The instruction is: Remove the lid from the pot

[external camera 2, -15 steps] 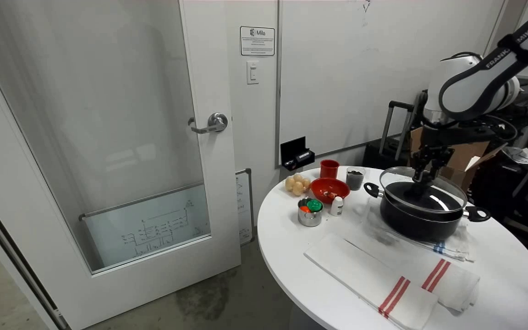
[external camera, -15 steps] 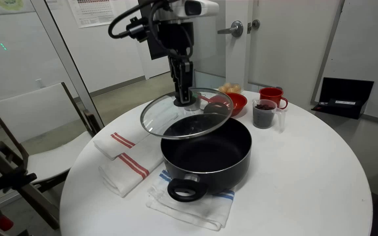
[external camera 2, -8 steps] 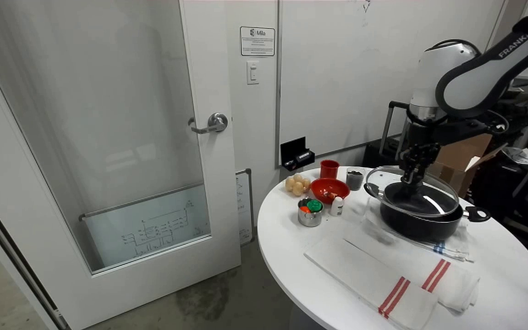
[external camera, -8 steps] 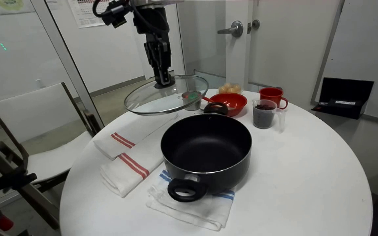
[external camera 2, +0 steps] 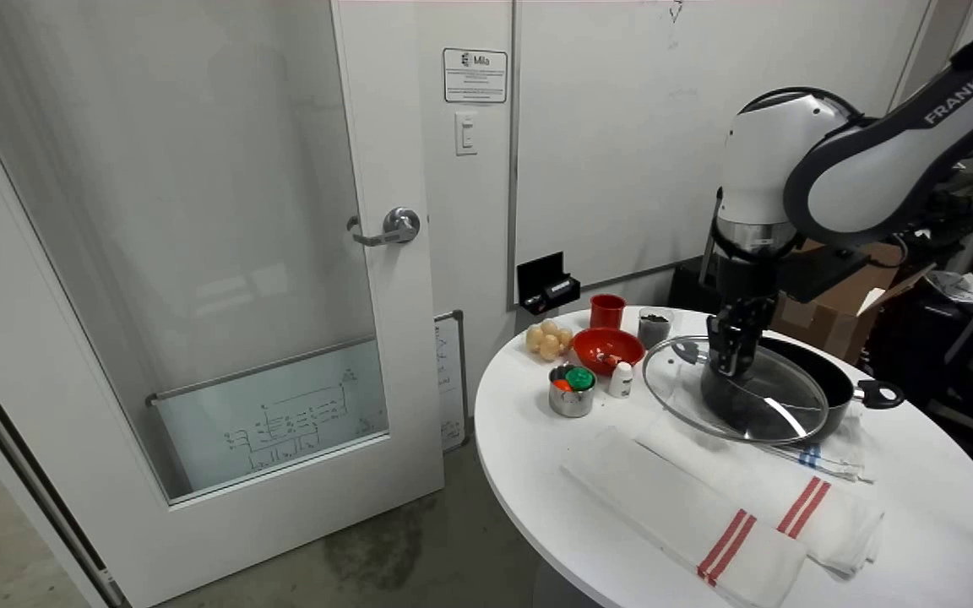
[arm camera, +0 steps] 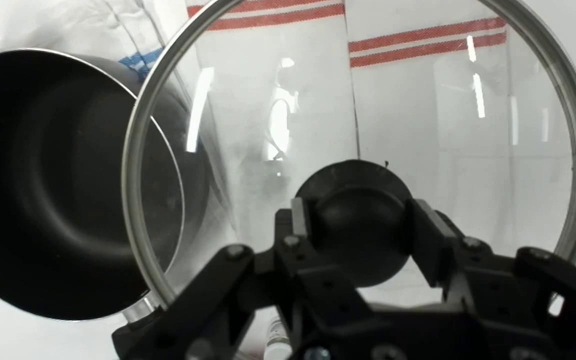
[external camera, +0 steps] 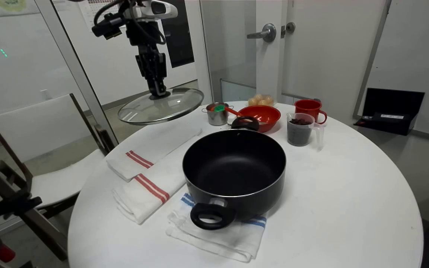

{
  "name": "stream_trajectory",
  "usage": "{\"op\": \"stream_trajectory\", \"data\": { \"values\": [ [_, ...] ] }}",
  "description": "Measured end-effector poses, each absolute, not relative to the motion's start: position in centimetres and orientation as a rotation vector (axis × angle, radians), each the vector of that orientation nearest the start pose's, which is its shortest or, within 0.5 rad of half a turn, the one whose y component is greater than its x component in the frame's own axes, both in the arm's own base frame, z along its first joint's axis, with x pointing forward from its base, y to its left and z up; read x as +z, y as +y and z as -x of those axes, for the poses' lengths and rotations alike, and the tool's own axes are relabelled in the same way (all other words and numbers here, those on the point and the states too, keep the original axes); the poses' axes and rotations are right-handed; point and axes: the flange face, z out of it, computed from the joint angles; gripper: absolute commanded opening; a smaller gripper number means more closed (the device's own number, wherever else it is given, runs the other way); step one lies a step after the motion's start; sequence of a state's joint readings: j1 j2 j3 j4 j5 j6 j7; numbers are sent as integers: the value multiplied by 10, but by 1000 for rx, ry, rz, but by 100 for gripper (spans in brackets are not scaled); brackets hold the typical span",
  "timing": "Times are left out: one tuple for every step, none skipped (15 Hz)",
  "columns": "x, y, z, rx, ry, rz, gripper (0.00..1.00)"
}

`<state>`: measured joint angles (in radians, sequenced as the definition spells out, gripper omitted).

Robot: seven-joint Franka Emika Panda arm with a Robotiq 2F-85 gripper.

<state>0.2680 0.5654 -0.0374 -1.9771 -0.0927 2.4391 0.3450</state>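
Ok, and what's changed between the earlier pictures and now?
The lid has moved leftward in both exterior views, from above the pot to mostly over the red-striped towels. The pincer keeps hold of its knob; nothing was newly taken or let go. The pot, towels and bowl stayed put.

The glass lid [external camera: 164,109] hangs aloft, apart from the open black pot [external camera: 235,175].
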Motion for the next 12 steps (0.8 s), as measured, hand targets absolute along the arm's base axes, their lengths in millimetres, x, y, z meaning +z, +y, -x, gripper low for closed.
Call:
{"op": "stream_trajectory", "data": {
  "values": [
    [166, 145, -586, 126, 38, 3241, 25],
    [162, 150, -588, 127, 24, 3240, 25],
    [157, 155, -590, 128, 14, 3240, 25],
    [152, 158, -593, 130, 6, 3239, 25],
    [146, 161, -596, 132, 0, 3238, 25],
    [139, 164, -599, 135, -5, 3238, 25],
    [133, 166, -602, 139, -10, 3238, 25],
    [125, 169, -604, 144, -16, 3239, 25],
    [118, 172, -606, 150, -23, 3239, 25],
    [111, 175, -607, 156, -29, 3239, 25],
    [104, 177, -608, 163, -34, 3240, 25],
    [97, 179, -609, 170, -38, 3241, 25]
  ]
}}
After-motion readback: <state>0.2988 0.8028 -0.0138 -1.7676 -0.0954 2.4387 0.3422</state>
